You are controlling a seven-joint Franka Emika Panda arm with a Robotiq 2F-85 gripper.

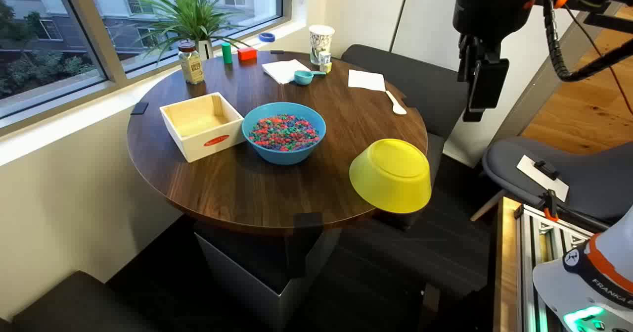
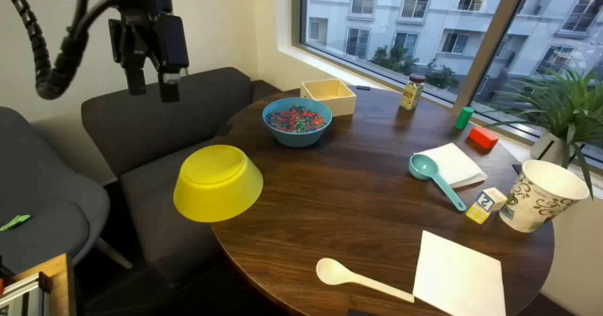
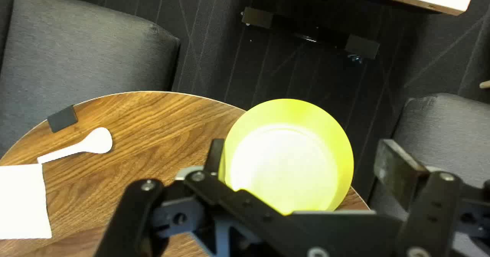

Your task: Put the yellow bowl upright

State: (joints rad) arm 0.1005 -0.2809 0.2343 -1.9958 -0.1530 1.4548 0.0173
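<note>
The yellow bowl (image 1: pixel 395 181) is upside down at the rim of the round wooden table, base up and open side down. It also shows in an exterior view (image 2: pixel 217 184) and in the wrist view (image 3: pixel 287 169). Part of its rim reaches out past the table edge. My gripper (image 1: pixel 474 99) hangs well above the table, pointing down, apart from the bowl. It also shows in an exterior view (image 2: pixel 153 90). In the wrist view the gripper (image 3: pixel 306 161) has its fingers wide apart with nothing held. The bowl appears far below, between them, its near part hidden by the gripper.
A blue bowl (image 1: pixel 282 155) of multicoloured bits touches or nearly touches a pale wooden tray (image 1: pixel 210 141). A white spoon (image 2: pixel 337 271), napkins (image 2: pixel 459 273), a teal scoop (image 2: pixel 424 167), blocks (image 2: pixel 490 198) and a paper cup (image 2: pixel 541 198) stand farther round the table (image 1: pixel 232 193).
</note>
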